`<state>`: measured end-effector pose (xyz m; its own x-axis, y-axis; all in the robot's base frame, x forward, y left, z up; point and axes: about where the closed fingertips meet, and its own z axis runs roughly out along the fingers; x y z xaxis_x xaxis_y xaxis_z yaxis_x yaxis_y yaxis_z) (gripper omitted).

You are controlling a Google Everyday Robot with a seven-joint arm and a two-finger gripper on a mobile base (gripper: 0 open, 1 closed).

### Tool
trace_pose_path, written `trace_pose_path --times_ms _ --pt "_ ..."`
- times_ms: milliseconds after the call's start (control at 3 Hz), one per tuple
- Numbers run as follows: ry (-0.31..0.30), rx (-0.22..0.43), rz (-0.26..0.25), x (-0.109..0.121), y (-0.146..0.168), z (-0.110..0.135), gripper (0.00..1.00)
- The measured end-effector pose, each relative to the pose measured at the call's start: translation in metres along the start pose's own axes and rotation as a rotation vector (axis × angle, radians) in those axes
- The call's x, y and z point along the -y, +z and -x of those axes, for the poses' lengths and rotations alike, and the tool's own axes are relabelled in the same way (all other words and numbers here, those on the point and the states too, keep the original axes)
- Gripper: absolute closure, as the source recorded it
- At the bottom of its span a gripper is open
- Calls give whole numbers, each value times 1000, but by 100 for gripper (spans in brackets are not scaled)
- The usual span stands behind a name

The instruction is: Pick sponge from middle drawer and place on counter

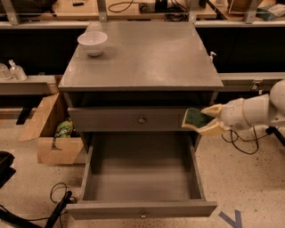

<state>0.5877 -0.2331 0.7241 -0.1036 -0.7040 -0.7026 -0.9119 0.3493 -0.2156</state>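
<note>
My gripper [201, 119] is shut on the sponge [194, 117], dark green face showing, with cream fingers above and below it. It holds the sponge in the air at the right front of the cabinet, level with the closed drawer front [133, 119] and above the right wall of the open middle drawer [141, 171]. The drawer's floor is bare. The counter [147, 55] lies above and to the left of the gripper. My white arm [260, 109] comes in from the right.
A white bowl [92, 42] stands at the counter's back left. A cardboard box [50, 129] sits on the floor left of the cabinet. Cables lie on the floor at the right and lower left. A wooden workbench [142, 9] runs behind.
</note>
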Motion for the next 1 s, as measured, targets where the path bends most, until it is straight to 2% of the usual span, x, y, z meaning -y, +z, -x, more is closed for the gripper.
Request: trace_pose_path --times_ms 333,667,1000 --pt "-53 -61 4 34 -58 33 100" --pt "-90 -116 62 58 -80 65 100" --pt "-126 -144 151 77 -67 106 100"
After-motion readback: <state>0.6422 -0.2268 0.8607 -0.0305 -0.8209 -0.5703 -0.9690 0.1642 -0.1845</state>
